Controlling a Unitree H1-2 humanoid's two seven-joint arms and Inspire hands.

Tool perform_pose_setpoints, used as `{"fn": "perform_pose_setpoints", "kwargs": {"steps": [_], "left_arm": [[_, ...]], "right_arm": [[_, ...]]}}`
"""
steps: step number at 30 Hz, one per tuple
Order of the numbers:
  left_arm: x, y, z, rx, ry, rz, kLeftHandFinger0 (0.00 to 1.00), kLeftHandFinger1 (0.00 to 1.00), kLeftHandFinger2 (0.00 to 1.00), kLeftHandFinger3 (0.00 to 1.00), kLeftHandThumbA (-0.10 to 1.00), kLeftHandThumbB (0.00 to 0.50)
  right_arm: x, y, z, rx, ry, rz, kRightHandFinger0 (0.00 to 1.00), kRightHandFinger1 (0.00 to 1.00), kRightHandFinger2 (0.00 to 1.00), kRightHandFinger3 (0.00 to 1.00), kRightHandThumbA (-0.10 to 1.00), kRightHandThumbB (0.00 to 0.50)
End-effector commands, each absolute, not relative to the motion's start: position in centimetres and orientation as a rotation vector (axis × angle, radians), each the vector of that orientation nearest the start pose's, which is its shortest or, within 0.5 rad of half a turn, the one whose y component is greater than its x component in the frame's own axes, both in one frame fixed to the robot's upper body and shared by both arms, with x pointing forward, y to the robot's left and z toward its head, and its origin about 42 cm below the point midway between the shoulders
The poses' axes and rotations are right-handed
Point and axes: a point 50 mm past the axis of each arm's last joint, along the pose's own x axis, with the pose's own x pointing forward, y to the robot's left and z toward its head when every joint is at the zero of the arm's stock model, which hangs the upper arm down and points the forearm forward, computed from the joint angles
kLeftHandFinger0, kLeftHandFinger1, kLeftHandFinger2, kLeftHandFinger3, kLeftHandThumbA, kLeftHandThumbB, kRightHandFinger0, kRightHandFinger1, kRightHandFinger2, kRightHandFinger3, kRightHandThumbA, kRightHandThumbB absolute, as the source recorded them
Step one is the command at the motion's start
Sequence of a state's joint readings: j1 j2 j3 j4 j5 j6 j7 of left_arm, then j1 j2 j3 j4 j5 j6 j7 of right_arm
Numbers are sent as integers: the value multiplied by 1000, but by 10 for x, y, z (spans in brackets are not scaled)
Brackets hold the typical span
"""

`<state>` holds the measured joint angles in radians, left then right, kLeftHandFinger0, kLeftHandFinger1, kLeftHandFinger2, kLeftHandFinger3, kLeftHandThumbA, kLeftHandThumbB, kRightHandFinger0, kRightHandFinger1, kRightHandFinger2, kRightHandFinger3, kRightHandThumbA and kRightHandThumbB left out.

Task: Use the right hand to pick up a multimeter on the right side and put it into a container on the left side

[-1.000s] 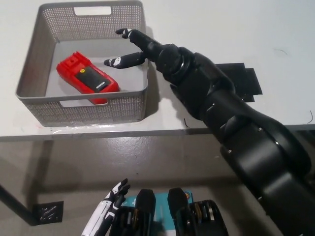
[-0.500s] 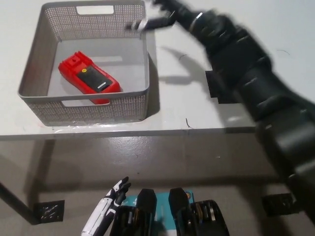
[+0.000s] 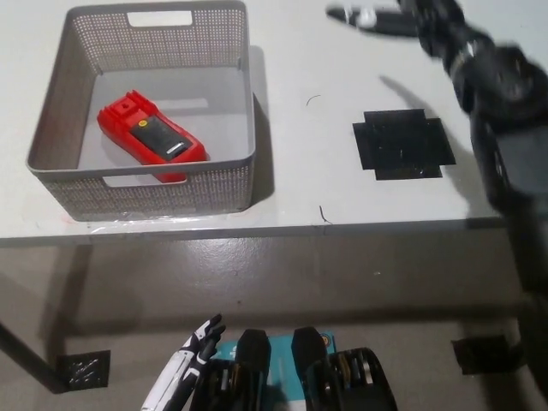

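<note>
Multimeter (image 3: 151,139) sits inside the container (image 3: 51,128), upper left of frame, lying flat on the floor of it, long axis running diagonally from upper left to lower right, display side up. From what I see the drop is done. My right hand (image 3: 402,17) is at the top edge of frame, right of centre, well apart from the container, so the multimeter lies down and to the left of it. Hand is blurred, but its fingers look spread and point toward frame left, with nothing held. Black forearm runs from the hand down the right edge of frame, to the right of the black patch (image 3: 402,144) on the table (image 3: 300,171). Left hand (image 3: 184,364) rests at bottom left below the table edge, closer to the container sideways but not involved; it is open. My read: only thing left is bringing the right arm to rest, path is free of the container rim.
</note>
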<state>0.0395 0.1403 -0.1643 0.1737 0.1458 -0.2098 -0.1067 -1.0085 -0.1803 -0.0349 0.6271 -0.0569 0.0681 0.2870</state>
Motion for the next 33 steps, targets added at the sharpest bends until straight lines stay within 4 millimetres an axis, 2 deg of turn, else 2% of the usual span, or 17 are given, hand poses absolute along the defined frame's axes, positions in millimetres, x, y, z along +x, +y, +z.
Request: {"fn": "perform_pose_setpoints", "kwargs": {"steps": [1, 4, 6, 9, 10, 17, 18, 21, 25, 28, 30, 33], "left_arm": [[258, 223, 53, 243, -17, -269, 1000, 1000, 1000, 1000, 1000, 402], [257, 224, 51, 233, -9, -260, 1000, 1000, 1000, 1000, 1000, 412], [257, 223, 49, 232, -15, -251, 1000, 1000, 1000, 1000, 1000, 413], [256, 222, 48, 227, -10, -248, 1000, 1000, 1000, 1000, 1000, 423], [256, 223, 47, 222, -12, -248, 1000, 1000, 1000, 1000, 1000, 415], [254, 223, 45, 203, -10, -235, 1000, 1000, 1000, 1000, 1000, 433], [254, 223, 45, 197, -5, -232, 1000, 1000, 1000, 1000, 1000, 444], [257, 223, 46, 186, -6, -225, 1000, 1000, 1000, 1000, 1000, 434], [258, 225, 47, 202, -9, -227, 1000, 1000, 1000, 1000, 1000, 420], [257, 224, 46, 193, -5, -222, 1000, 1000, 1000, 1000, 1000, 425], [256, 223, 45, 177, -3, -218, 1000, 1000, 1000, 1000, 1000, 431], [254, 222, 45, 177, -16, -180, 1000, 1000, 1000, 1000, 1000, 446]], "right_arm": [[401, -229, 372, 13, -613, 549, 1000, 1000, 1000, 1000, 1000, 333], [369, -229, 345, 39, -608, 562, 1000, 1000, 1000, 1000, 1000, 324], [349, -230, 330, 49, -607, 561, 1000, 1000, 1000, 1000, 1000, 341], [331, -235, 306, 68, -580, 552, 1000, 1000, 1000, 1000, 1000, 366], [324, -235, 288, 88, -561, 553, 1000, 1000, 1000, 1000, 1000, 355], [295, -235, 208, 185, -359, 499, 1000, 1000, 1000, 1000, 1000, 350], [292, -236, 197, 197, -334, 489, 1000, 1000, 1000, 1000, 1000, 332], [286, -236, 179, 250, -289, 483, 1000, 1000, 1000, 1000, 1000, 316], [275, -235, 158, 283, -229, 469, 1000, 1000, 1000, 1000, 1000, 338], [266, -235, 134, 315, -139, 461, 1000, 1000, 1000, 1000, 989, 358], [263, -235, 116, 300, -105, 473, 1000, 1000, 1000, 1000, 974, 310], [264, -237, 95, 236, -32, 452, 1000, 1000, 1000, 1000, 1000, 279]]}}
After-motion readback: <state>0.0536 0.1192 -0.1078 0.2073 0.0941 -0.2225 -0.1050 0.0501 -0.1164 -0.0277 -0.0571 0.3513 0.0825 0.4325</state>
